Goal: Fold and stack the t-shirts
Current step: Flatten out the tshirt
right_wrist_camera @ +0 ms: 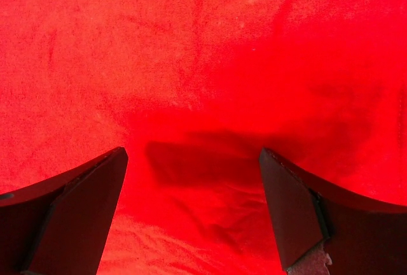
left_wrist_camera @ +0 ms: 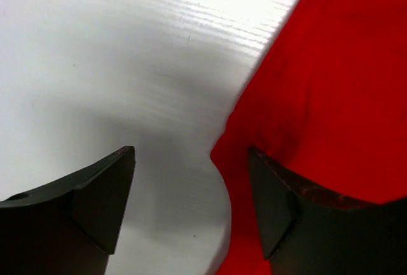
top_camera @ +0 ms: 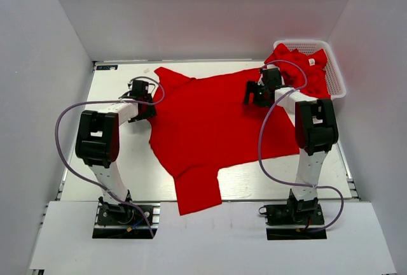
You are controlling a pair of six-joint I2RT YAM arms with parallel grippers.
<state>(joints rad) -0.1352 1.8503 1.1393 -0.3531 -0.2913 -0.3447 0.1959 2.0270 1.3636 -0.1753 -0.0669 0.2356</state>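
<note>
White-walled enclosure around a pale surface [top_camera: 241,186], viewed from above and behind the arm bases. Spread flat over the middle of the surface, one red t-shirt [top_camera: 210,122], unfolded, one sleeve reaching toward the near edge and another toward the far left corner; laid out open, presumably for clean fold lines. Set in the far right corner, a white lattice basket [top_camera: 338,83] holding a crumpled heap of further red t-shirts [top_camera: 304,65]; probably the supply pile, placed apart from the folding area.

Left pincer [left_wrist_camera: 191,157] low at the left border of the spread t-shirt, jaws apart and straddling the cloth's edge: one finger over bare surface, the other over fabric, nothing pinched yet. Placement judged as preparation for a grip on that edge.

Right pincer [right_wrist_camera: 194,154] over the far right part of the garment, near the basket, jaws wide apart and empty, only flat red fabric and its own shadow beneath; contact with the cloth impossible to confirm. Likely purpose: a matching hold on the opposite side, for lifting both sides together.

No fold made, no stack begun; task judged at its opening step. Chief risk: too little fabric caught at the left edge, with slippage on the lift.
</note>
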